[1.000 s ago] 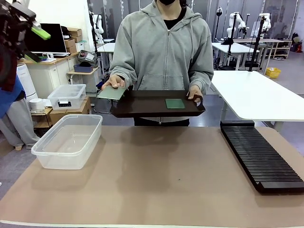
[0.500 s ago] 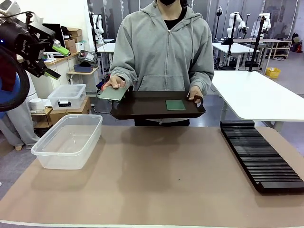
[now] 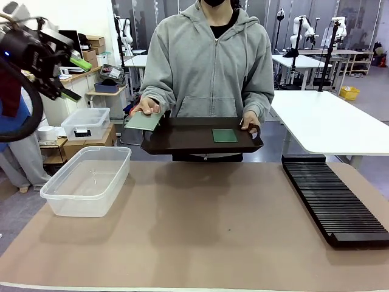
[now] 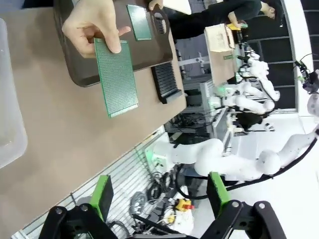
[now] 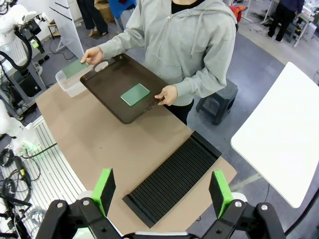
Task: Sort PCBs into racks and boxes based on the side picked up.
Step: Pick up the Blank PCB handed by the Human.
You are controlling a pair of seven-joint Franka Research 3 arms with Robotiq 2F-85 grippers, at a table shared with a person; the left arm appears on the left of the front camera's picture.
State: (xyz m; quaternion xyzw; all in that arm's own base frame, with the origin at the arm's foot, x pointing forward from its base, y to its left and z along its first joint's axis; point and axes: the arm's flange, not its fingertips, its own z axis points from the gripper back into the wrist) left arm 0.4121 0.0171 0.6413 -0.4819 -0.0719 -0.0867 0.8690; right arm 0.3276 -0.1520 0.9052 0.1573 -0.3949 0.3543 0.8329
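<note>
step in hand: pickup from the person. my left pincer (image 3: pixel 74 79), released, hangs high at the left, well apart from the offered pcb (image 3: pixel 144 120) held beside the tray (image 3: pixel 182 143); second pcb (image 3: pixel 224 135) lies on it. right pincer (image 5: pixel 162 191) released. next, i judge: reach across, grip the free edge

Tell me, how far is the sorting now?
Nothing looks done: the tub and the rack hold no boards. In hand: the person holds one PCB at the tray's left edge, and the robot's left hand is open, raised, apart from it. Left: sorting both, the second PCB lying on the tray.
</note>
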